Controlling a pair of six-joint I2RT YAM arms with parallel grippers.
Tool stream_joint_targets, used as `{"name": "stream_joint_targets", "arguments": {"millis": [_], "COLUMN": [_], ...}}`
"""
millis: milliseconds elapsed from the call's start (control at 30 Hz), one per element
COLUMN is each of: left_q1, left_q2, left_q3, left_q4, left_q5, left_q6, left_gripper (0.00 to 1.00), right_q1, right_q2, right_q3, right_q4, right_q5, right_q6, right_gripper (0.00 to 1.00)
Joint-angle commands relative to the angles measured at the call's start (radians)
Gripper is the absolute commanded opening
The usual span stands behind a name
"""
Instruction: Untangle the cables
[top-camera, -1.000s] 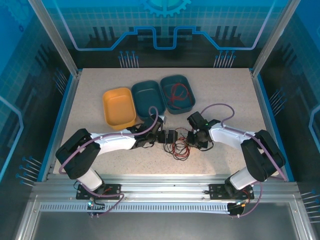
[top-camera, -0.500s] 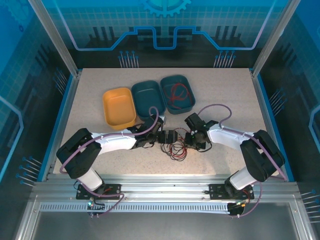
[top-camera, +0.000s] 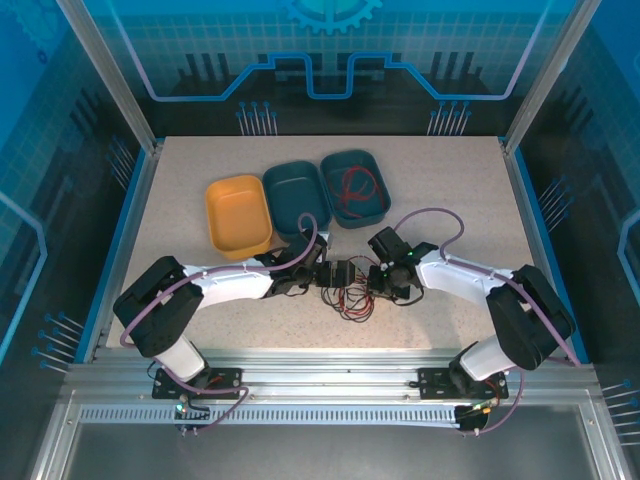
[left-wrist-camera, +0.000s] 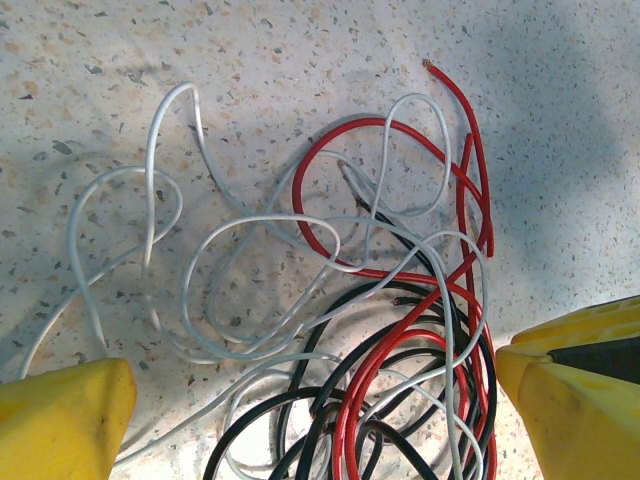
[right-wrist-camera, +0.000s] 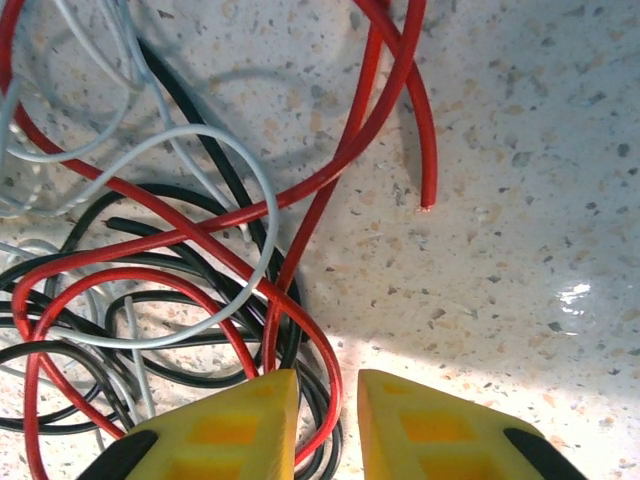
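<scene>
The speckled table (top-camera: 450, 190) is carrying three bins in a row at its far side. They are a yellow bin (top-camera: 212, 215), a middle teal bin (top-camera: 270, 190), and a right teal bin (top-camera: 384, 185) that is holding a coiled red wire (top-camera: 352, 186).

Nearer the arms, at mid-table, the two grippers are facing each other over the cables (top-camera: 352, 295), which are lying in one loose tangle on the bare tabletop between them.

The left gripper (left-wrist-camera: 310, 375) is standing spread wide, its yellow fingers (left-wrist-camera: 70, 420) straddling the near part of the tangle and gripping nothing.

The right gripper (right-wrist-camera: 328, 385) is hanging low over the tangle's other side with its yellow fingers (right-wrist-camera: 235, 420) drawn almost together, leaving only a slim gap. A red loop is curling into that gap, but it is not clear whether the jaws are pinching it.

The red cable (right-wrist-camera: 425, 130) is crossing over and under the others, one cut end lying free on the table. The black cable (right-wrist-camera: 215, 150) is bunching in overlapping arcs beneath it. The white cable (left-wrist-camera: 150, 190) is sprawling in wide open loops to the side, threading through both.
</scene>
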Motion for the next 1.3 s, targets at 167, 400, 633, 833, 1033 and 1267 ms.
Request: {"name": "stream_joint_targets", "arguments": {"millis": [167,400,633,833,1033,1267], "left_q1": [-0.006,-0.006,-0.007,-0.006,-0.006,-0.007], "left_q2": [0.013,0.011,-0.005,-0.034,-0.049,-0.066], "left_q3": [0.024,0.019,0.014,0.010,0.010,0.008], "left_q4": [-0.006,-0.007,-0.036,-0.105,-0.107,-0.094], "left_q5": [0.017,0.012,-0.024,-0.114,-0.109,-0.103], "left_q6": [-0.015,-0.015,-0.020,-0.031,-0.018,-0.012], "left_gripper": [0.99,0.99,0.99,0.99,0.99,0.99], "right_q1": [0.014,0.014,0.017,0.044,0.078,0.094], "right_q2": [0.067,0.077,0.024,-0.084,-0.194,-0.310], "right_q3": [-0.002,-0.009,0.023,0.087,0.183,0.263], "right_q4": [0.012,0.004,-0.088,-0.196,-0.267,-0.229], "right_q5": [-0.018,0.015,0.105,0.217,0.304,0.340], "right_q6": [0.010,0.019,0.010,-0.036,-0.074,-0.161], "right_gripper": [0.21,0.14,0.00,0.00,0.00,0.00]}}
